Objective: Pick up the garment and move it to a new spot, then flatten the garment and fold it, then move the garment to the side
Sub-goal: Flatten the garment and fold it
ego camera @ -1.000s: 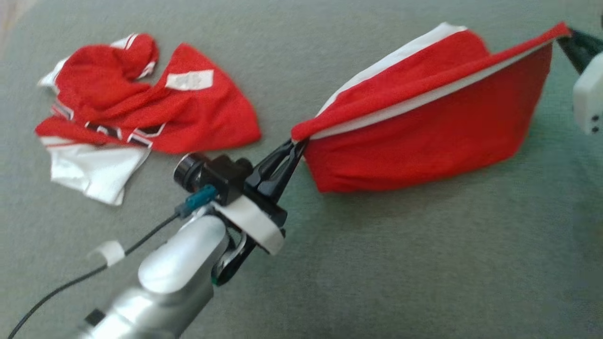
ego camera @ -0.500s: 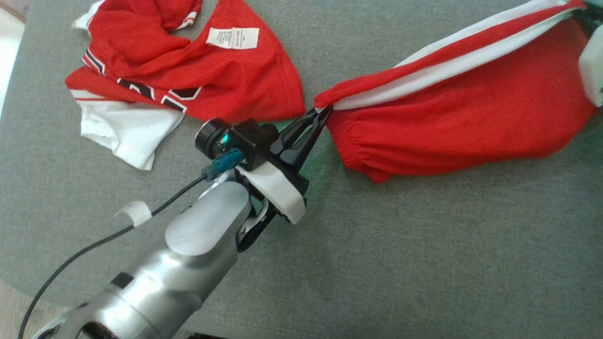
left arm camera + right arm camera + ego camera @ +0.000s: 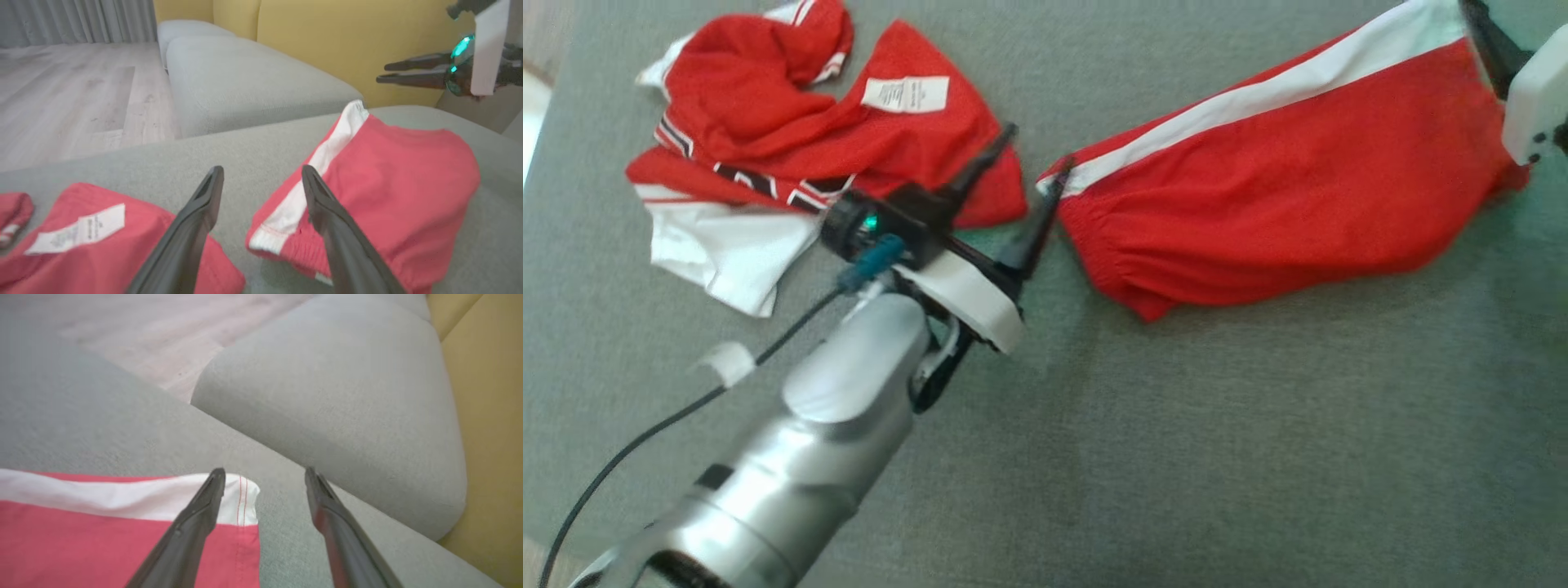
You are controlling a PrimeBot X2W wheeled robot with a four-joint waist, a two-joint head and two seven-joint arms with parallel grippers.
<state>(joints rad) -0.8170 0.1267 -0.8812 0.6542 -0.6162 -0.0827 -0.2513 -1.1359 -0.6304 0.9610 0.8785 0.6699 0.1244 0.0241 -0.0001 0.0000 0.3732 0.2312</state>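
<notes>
The left gripper was spread wide and empty, right at the waistband corner of the red shorts. The right gripper gaped, also empty, over the shorts' opposite hem corner. The shorts lay on the grey cushion, and a crumpled red jersey lay near their waistband end.

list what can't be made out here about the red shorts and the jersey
Print on the label of the jersey: head view, too small and blurred.
Jersey's lettering: head view, buried in its own folds, partly behind the left end effector.
Far end of the red shorts: head view, covered by the right wrist's white housing, cut by the top edge.
Shorts' underside: all views, beneath the top layer.
</notes>
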